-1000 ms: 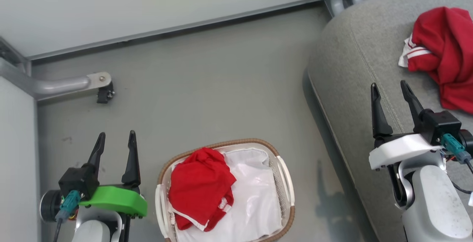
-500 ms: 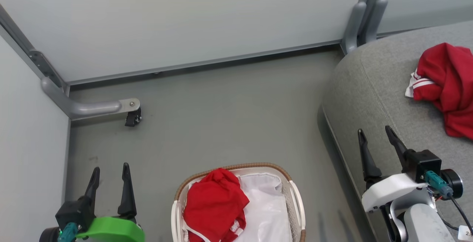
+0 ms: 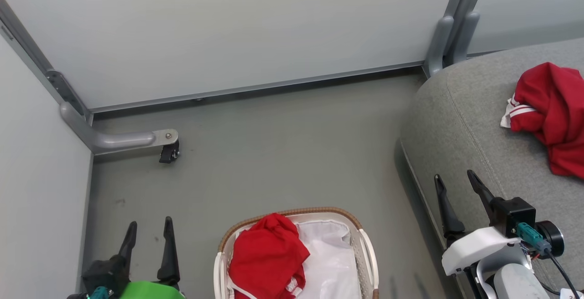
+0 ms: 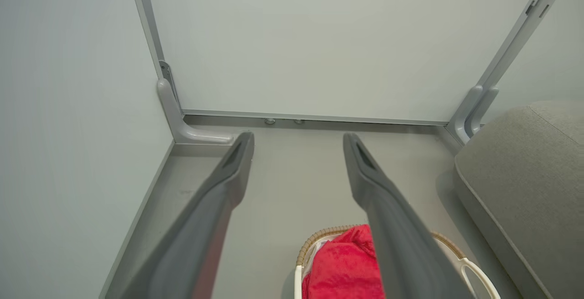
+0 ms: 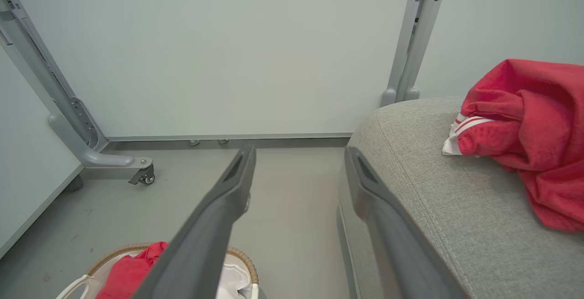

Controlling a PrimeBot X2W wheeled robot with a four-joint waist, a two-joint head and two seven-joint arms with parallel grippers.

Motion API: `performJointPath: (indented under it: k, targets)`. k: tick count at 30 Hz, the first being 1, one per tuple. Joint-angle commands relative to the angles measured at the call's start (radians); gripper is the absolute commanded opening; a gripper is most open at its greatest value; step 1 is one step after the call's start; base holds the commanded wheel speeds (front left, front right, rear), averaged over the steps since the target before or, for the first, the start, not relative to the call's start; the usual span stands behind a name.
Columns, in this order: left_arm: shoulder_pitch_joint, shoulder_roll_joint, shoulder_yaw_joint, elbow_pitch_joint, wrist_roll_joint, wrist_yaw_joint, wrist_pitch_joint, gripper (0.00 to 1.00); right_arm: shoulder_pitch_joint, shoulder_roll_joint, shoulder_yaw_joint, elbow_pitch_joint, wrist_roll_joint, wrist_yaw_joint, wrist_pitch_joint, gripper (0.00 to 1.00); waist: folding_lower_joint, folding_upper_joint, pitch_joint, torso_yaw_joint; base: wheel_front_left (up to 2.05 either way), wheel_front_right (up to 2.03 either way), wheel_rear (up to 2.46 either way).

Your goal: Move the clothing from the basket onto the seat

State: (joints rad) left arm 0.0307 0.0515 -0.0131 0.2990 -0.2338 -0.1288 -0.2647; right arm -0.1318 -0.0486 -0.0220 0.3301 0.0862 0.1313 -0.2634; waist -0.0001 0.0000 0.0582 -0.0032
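Reaching in with the left gripper (image 3: pixel 151 221), spread empty like the right gripper (image 3: pixel 454 174), should pinch the clothing (image 3: pixel 267 255) in the near basket (image 3: pixel 367 259), not its liner (image 3: pixel 333 262).

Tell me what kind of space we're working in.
Probably a partitioned test bay staged as a home, not a real room: pale panel walls, a castered metal foot, and one grey seat beside a laundry basket.
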Motion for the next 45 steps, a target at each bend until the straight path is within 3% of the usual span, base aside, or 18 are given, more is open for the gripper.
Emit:
performJointPath:
  k: [1, 10, 24, 37, 45]
  targets:
    - [-0.011, 0.0, -0.012, 0.004, -0.007, -0.004, 0.001, 1.0, -0.009, -0.005, 0.002, -0.005, 0.005, -0.001, -0.002, 1.0, 0.0001, 0.0, 0.02, -0.01, 0.0, 0.0, 0.0]
    - [-0.115, 0.009, -0.113, 0.03, -0.026, -0.004, 0.001, 1.0, -0.094, -0.004, 0.046, -0.048, 0.014, -0.001, -0.002, 1.0, 0.0001, 0.0, 0.167, -0.058, 0.0, 0.0, 0.0]
    - [-0.4, 0.1, -0.346, 0.178, -0.108, -0.004, 0.001, 1.0, -0.263, -0.004, 0.136, -0.115, 0.06, -0.001, -0.002, 1.0, 0.0001, 0.0, 0.474, -0.197, 0.0, 0.0, 0.0]
    - [-0.561, 0.18, -0.53, 0.391, -0.159, -0.004, 0.001, 1.0, -0.312, -0.003, 0.162, -0.159, 0.1, -0.001, -0.002, 1.0, 0.0001, 0.0, 0.648, -0.297, 0.0, 0.0, 0.0]
    - [-0.65, 0.213, -0.609, 0.572, -0.119, -0.004, 0.001, 1.0, -0.313, -0.003, 0.17, -0.165, 0.119, -0.001, -0.002, 1.0, 0.0001, 0.0, 0.717, -0.32, 0.0, 0.0, 0.0]
